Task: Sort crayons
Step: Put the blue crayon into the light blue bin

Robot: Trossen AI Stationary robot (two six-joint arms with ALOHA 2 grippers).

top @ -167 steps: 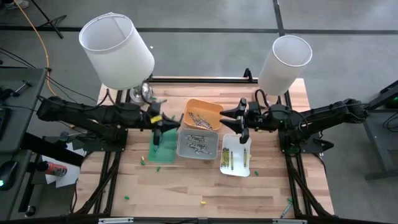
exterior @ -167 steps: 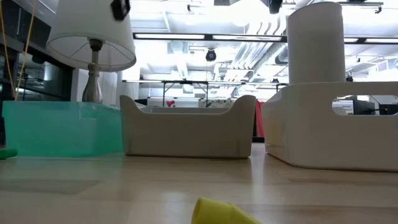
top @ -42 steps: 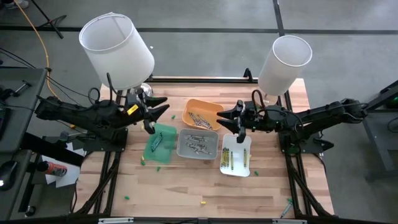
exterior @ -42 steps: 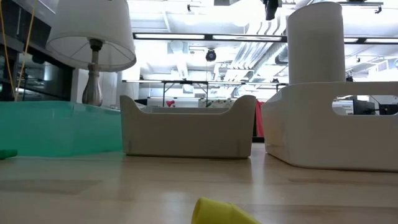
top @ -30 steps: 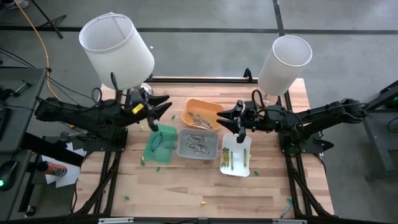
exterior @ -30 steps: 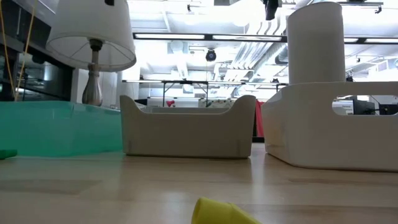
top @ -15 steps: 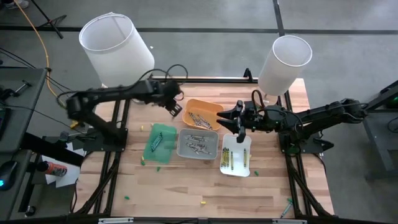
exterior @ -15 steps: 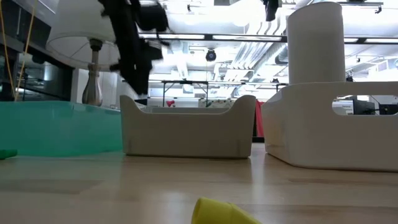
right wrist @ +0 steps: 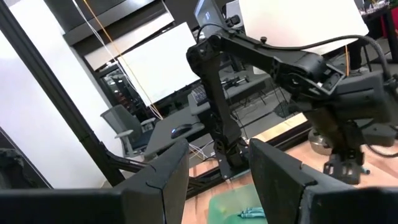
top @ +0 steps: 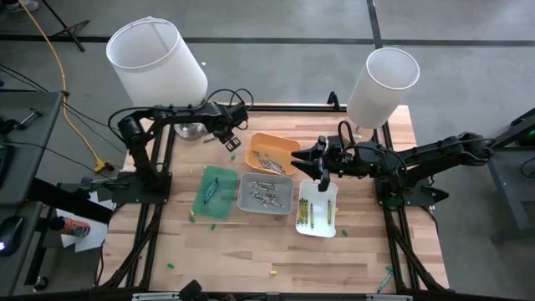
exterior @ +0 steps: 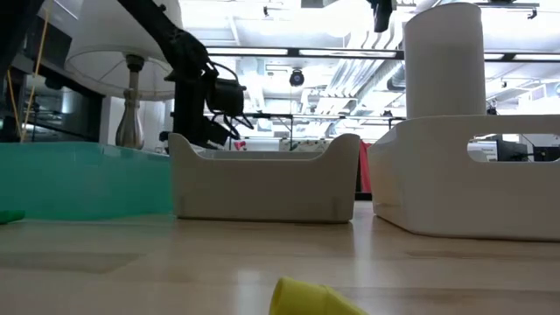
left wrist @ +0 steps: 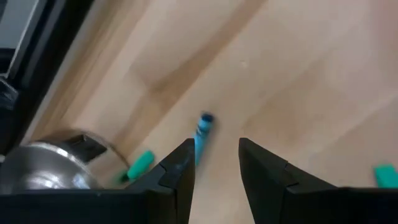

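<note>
1. Your left end effector (top: 231, 143) hangs over the desk (top: 251, 255) beside the orange tray (top: 288, 147), jaws apart above a blue-green crayon (left wrist: 203, 129).
2. Your right end effector (top: 321, 171) waits part-open, empty.
3. Orange and grey tray (top: 245, 191) hold grey crayons (top: 264, 195); green tray (top: 219, 203) green crayons, white tray (top: 328, 224) yellow-green.

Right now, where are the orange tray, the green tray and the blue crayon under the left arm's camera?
orange tray (top: 287, 145): high view, bare floor near its rim.
green tray (top: 221, 196): high view, its bare floor.
blue crayon (left wrist: 203, 126): left wrist view, mid-shaft.
</note>
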